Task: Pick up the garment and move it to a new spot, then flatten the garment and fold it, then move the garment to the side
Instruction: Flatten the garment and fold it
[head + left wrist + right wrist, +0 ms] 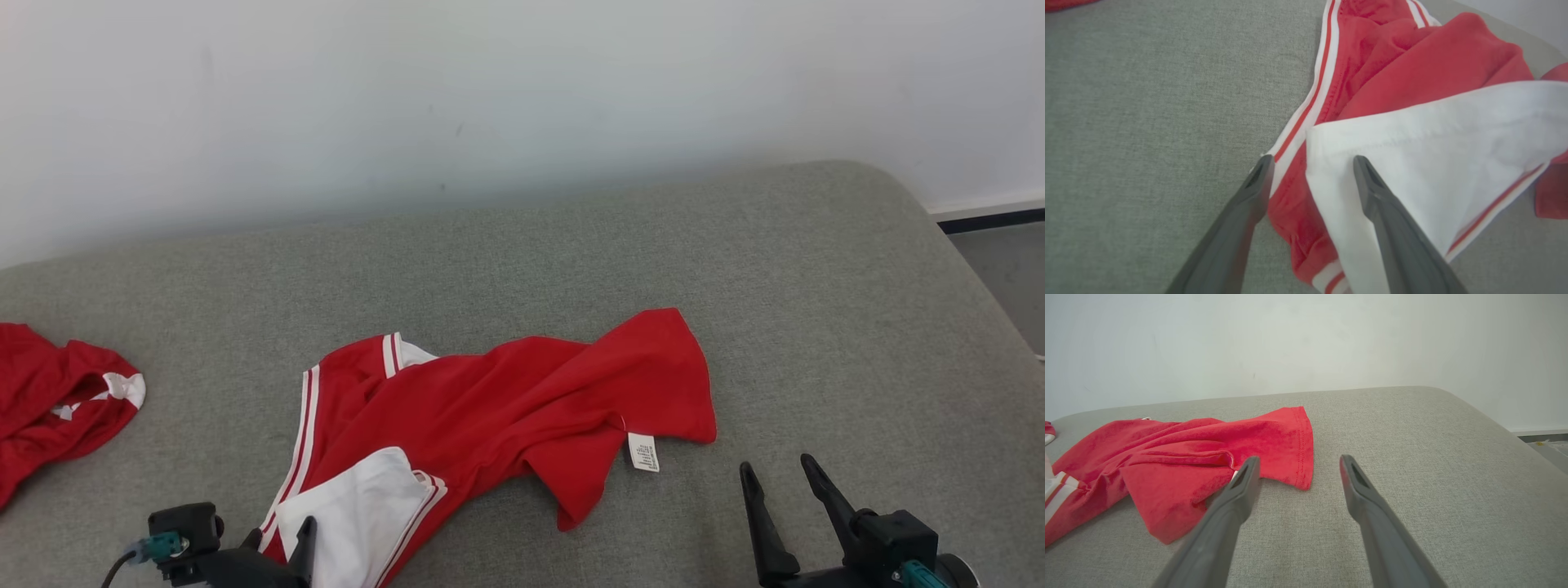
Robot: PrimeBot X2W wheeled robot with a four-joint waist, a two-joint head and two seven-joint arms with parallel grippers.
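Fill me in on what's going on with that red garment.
A two-armed robot looks set to pick up the red and white garment, which lies crumpled on the grey padded surface. Its left gripper is open over the garment's white panel, gripping nothing. The right gripper is open too, over bare surface beside the red hem. Another red garment lies off to the left.

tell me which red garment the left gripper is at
The large striped garment in the middle: the open left gripper hangs over its white panel. The other red garment lies bunched far left.
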